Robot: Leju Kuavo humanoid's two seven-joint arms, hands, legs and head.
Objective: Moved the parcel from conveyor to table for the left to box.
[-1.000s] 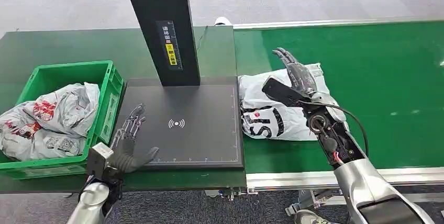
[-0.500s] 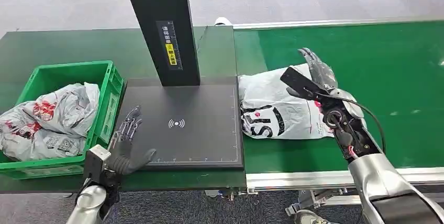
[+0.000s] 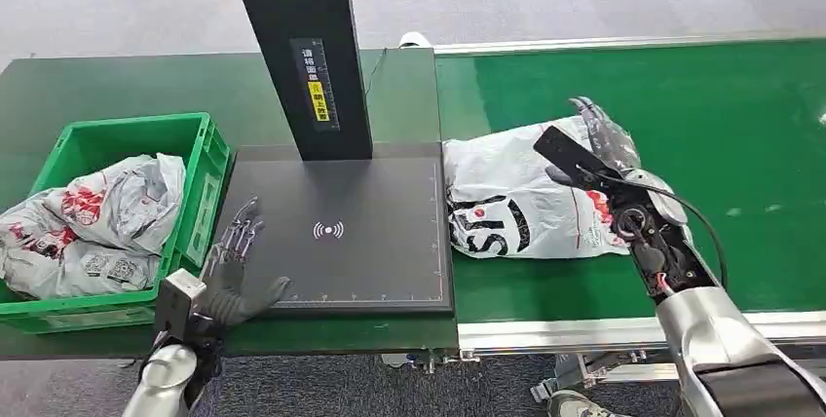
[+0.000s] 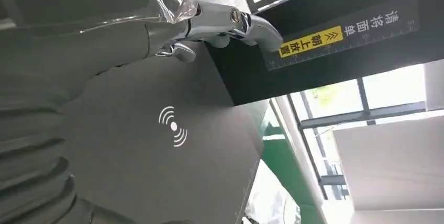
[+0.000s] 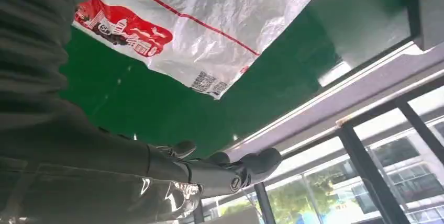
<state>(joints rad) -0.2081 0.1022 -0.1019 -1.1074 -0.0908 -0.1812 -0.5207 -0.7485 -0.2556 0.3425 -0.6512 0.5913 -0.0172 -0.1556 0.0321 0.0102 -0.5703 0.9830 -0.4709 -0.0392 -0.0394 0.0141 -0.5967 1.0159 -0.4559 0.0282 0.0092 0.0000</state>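
1. Right hand (image 3: 599,149) is over the right end of the parcel (image 3: 516,198), with its fingers spread and holding nothing; whether it touches the bag is not clear.
2. Parcel, a white bag with black and red print, lies on the green conveyor (image 3: 701,105) at its left edge, beside the black scanner plate (image 3: 341,261).
3. Left hand (image 3: 234,261) rests open at the plate's front left corner, near the green box (image 3: 200,169) with grey bags.
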